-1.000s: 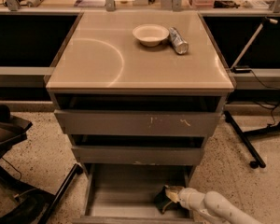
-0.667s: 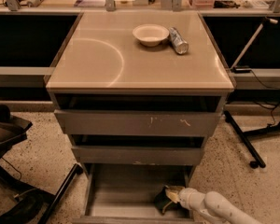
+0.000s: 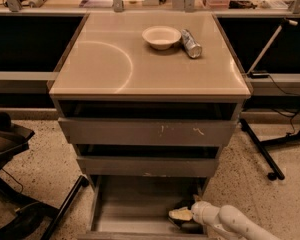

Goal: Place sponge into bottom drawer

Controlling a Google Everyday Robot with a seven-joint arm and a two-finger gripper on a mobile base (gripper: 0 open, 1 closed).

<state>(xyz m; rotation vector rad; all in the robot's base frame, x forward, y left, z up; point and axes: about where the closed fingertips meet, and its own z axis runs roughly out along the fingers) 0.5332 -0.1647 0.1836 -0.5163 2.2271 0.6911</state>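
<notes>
The bottom drawer [image 3: 135,204] is pulled out at the foot of the grey cabinet, and its flat floor shows. The sponge [image 3: 179,214] lies low inside it at the right front, yellow foam showing with a dark part beneath. My gripper [image 3: 186,217] reaches into the drawer from the lower right on a white arm [image 3: 230,224]. Its tip is right at the sponge. The sponge rests on the drawer floor.
A white bowl [image 3: 161,36] and a silver can [image 3: 191,43] sit on the cabinet top [image 3: 115,69]. Two upper drawers [image 3: 145,131] stand slightly open. A dark chair base [image 3: 20,204] is at the left and a black stand leg [image 3: 262,151] at the right.
</notes>
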